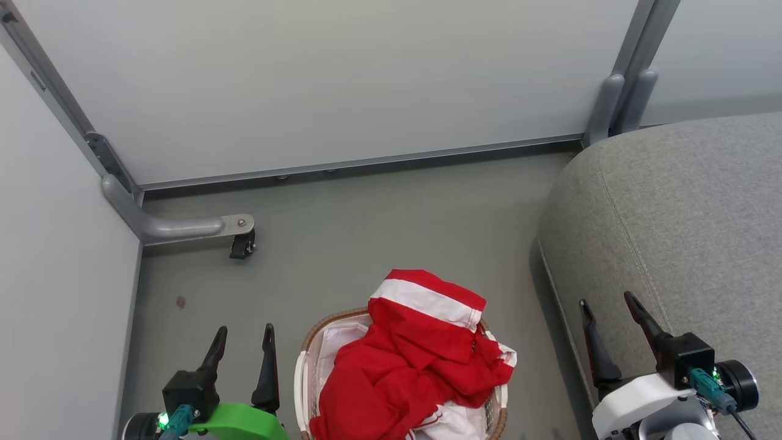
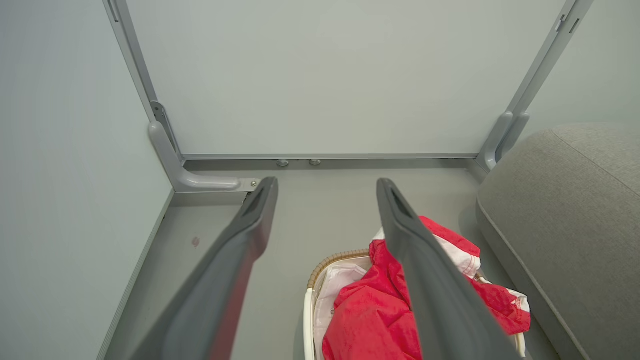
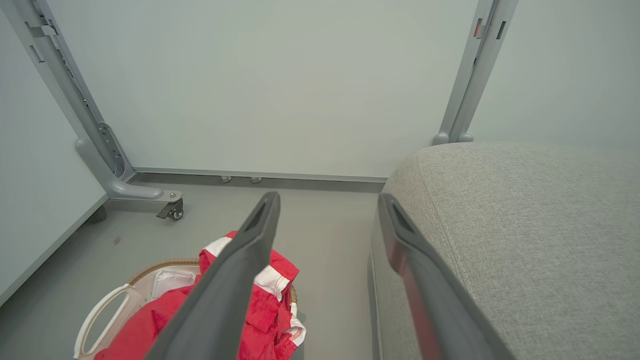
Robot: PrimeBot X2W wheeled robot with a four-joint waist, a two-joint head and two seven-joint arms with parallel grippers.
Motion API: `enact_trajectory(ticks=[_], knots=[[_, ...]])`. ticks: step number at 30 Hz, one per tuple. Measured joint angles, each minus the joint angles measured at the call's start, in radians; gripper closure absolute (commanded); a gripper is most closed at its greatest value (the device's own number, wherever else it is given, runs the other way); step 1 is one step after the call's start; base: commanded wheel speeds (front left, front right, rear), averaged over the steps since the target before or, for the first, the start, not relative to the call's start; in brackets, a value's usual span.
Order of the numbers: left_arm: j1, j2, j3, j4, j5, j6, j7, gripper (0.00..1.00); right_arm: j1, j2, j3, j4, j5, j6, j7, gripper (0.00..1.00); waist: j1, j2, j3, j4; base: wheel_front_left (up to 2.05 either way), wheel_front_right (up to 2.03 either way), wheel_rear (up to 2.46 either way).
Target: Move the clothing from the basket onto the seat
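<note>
At the near edge, the left gripper (image 1: 244, 330) sat low on the left above the floor (image 1: 366, 232), fingers spread wide, nothing between them. The right gripper (image 1: 606, 299) sat at near right by the seat's left edge, fingers also spread, empty. Neither touched the clothing.

Between the two, at near centre, the basket (image 1: 324, 322) stood on the floor, its near part cut off by the frame. The clothing (image 1: 409, 366) was heaped inside it: red fabric, a white band on the top fold. It rose above the far rim and spilled over the right rim. The white liner (image 1: 339, 342) showed on the left inside. All of the clothing was in or on the basket, none on the seat.

To the right, the seat (image 1: 684, 214) ran from near to far, close to the basket but apart, with a strip of floor between. A small dark spot (image 1: 180, 301) marked the floor at left.

Farther back on the left, a black caster (image 1: 242, 245) hung under a grey metal foot (image 1: 177, 227). Pale panels (image 1: 336, 79) closed the far and left sides. Grey posts (image 1: 617, 104) stood at the far right corner, behind the seat.
</note>
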Motion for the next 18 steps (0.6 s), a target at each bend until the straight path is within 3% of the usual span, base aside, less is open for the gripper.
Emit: enact_trajectory(ticks=[9, 18], knots=[[-0.012, 0.000, -0.021, 0.010, 0.004, 0.000, 0.000, 0.00, -0.002, 0.000, -0.006, -0.010, 0.000, 0.000, 0.000, 0.00, 0.0000, 0.0000, 0.018, 0.002, 0.00, 0.00, 0.00], [-0.132, 0.001, -0.093, 0.095, 0.039, -0.012, 0.000, 0.00, -0.062, 0.000, -0.006, -0.031, -0.001, 0.000, 0.000, 0.00, 0.0000, 0.0000, 0.103, -0.001, 0.00, 0.00, 0.00]])
